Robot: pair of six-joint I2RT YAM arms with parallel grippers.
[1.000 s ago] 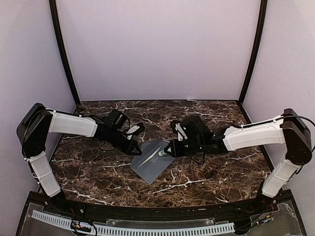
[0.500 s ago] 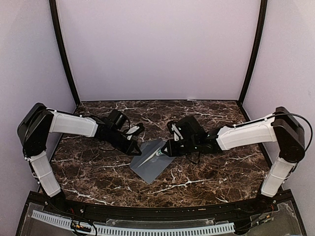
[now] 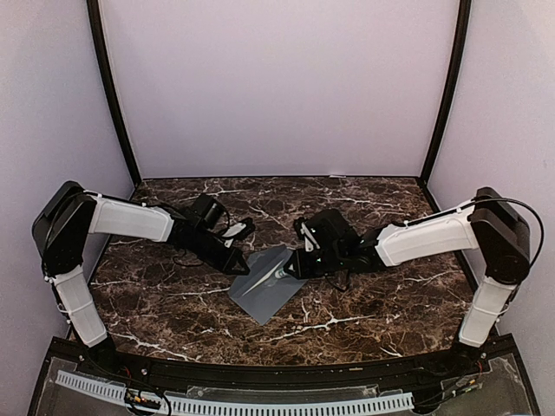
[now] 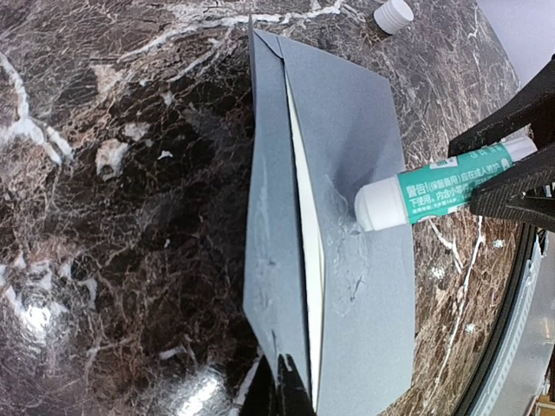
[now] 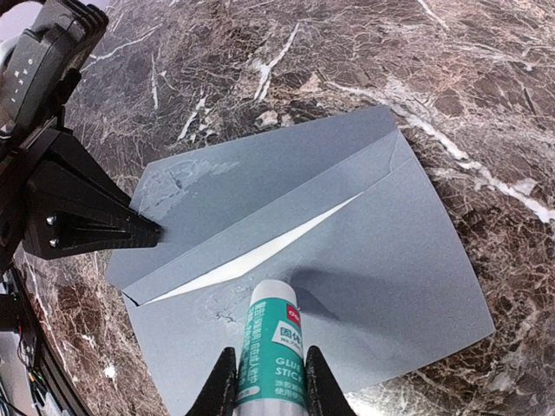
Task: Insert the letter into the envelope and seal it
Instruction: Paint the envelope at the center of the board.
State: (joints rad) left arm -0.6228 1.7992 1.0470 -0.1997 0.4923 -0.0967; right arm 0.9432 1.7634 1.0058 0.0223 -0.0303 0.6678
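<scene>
The grey envelope [image 3: 264,286] lies flat on the marble table with its pointed flap [image 5: 217,186] folded open. A thin cream sliver of the letter [image 5: 251,254] [image 4: 309,234] shows in the envelope's mouth; the rest is hidden inside. My right gripper [image 5: 270,357] [image 3: 299,263] is shut on a green and white glue stick [image 5: 276,342] [image 4: 434,186], whose tip presses on the envelope body just below the mouth. My left gripper [image 4: 290,386] [image 3: 240,264] is shut, its fingers pinching the edge of the flap [image 4: 277,286].
Wet glue smears [image 4: 342,234] mark the envelope body, with more on the flap near the left fingertips [image 5: 130,230]. A small white cap [image 4: 395,13] lies on the table beyond the envelope. The dark marble table [image 3: 173,303] has purple walls round it.
The right arm has shifted a little to the left with the glue stick, its tip still on the envelope. The left gripper and the envelope have stayed put.
</scene>
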